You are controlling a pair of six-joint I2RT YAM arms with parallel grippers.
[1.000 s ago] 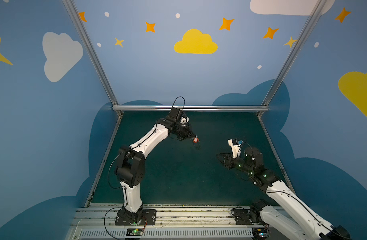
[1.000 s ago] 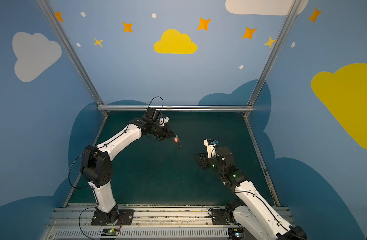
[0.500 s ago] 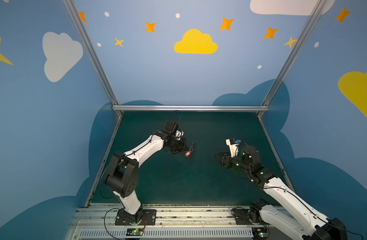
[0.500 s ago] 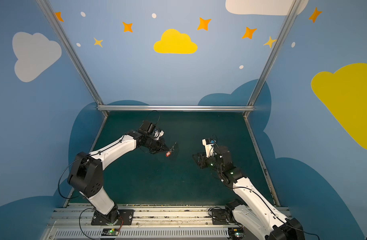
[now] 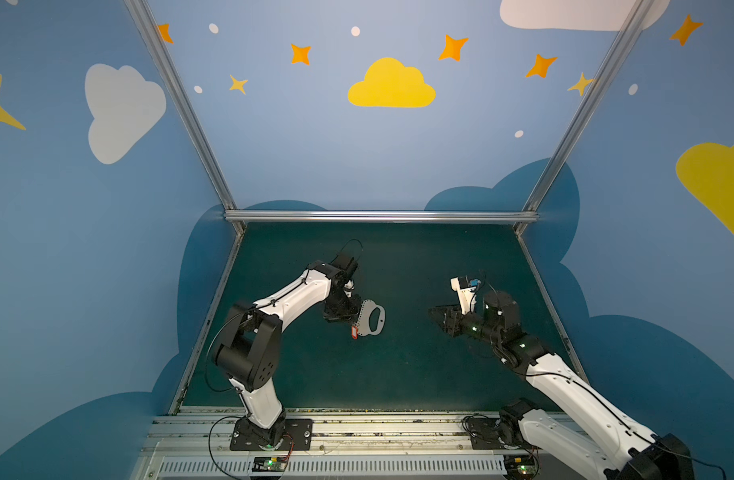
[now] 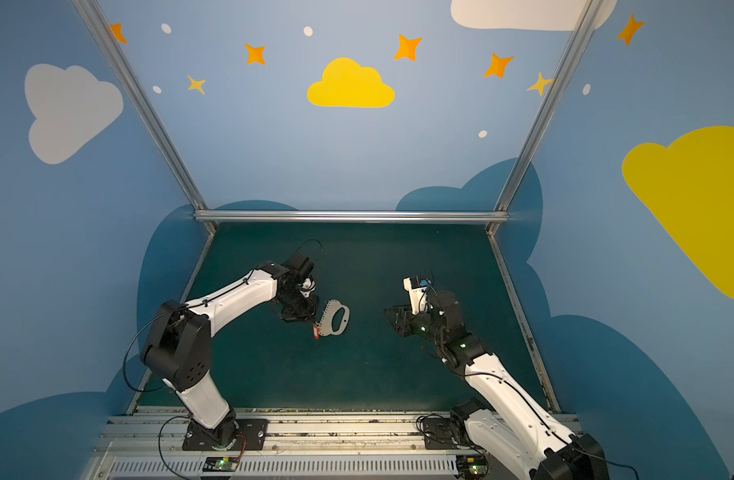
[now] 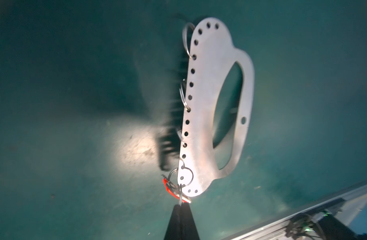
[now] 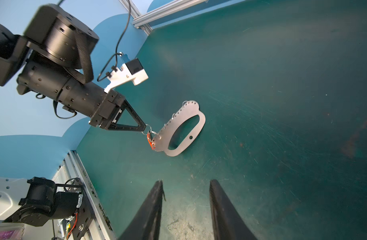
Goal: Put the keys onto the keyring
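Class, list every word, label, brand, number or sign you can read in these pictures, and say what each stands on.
No readable text anywhere in these views.
Red tag: seen edge-on, no writing visible.
Grey holed plate: bare metal, holes only.
Circuit boards at the front edge: any print too small to read.
Walls: only painted shapes, no words.

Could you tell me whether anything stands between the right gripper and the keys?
The grey holed plate does: it lies between the open right gripper and the keys. The left gripper is shut on the keyring beside them, at one end of the holed plate.
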